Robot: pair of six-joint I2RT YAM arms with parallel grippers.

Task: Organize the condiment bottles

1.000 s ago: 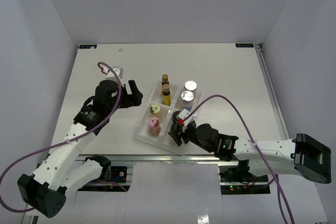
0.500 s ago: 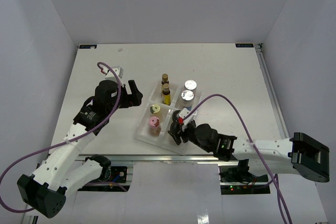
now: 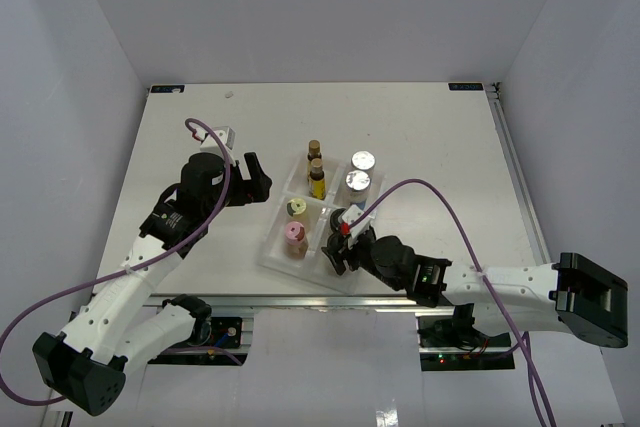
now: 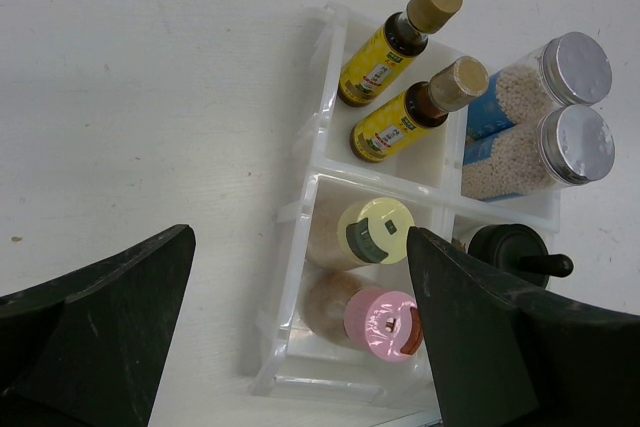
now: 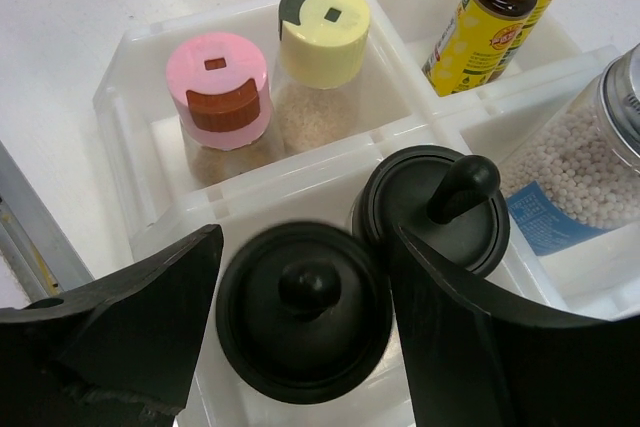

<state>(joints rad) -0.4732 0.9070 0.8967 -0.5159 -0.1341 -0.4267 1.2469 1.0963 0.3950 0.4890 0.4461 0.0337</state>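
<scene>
The clear divided tray [image 3: 272,252] holds the condiment bottles. Two slim amber yellow-labelled bottles [image 4: 392,39] stand in the far left cell and two silver-lidded blue-labelled jars [image 4: 560,117] in the far right. A yellow-capped [image 5: 320,19] and a pink-capped beige bottle [image 5: 220,87] share the near left cell. Two black-capped jars [image 5: 432,209] stand in the near right cell. My right gripper [image 3: 338,247] is open, its fingers [image 5: 130,327] straddling the nearer black-capped jar [image 5: 303,312] with a thin gap on the left. My left gripper [image 3: 256,177] is open and empty, left of the tray.
The white table [image 3: 180,137] ends at a metal rail [image 3: 300,302] just in front of the tray. A purple cable [image 3: 440,202] loops over the right arm. White walls enclose the table on three sides.
The right arm has shifted slightly toward the tray's near right cell. The left arm and the bottles have not visibly moved.
</scene>
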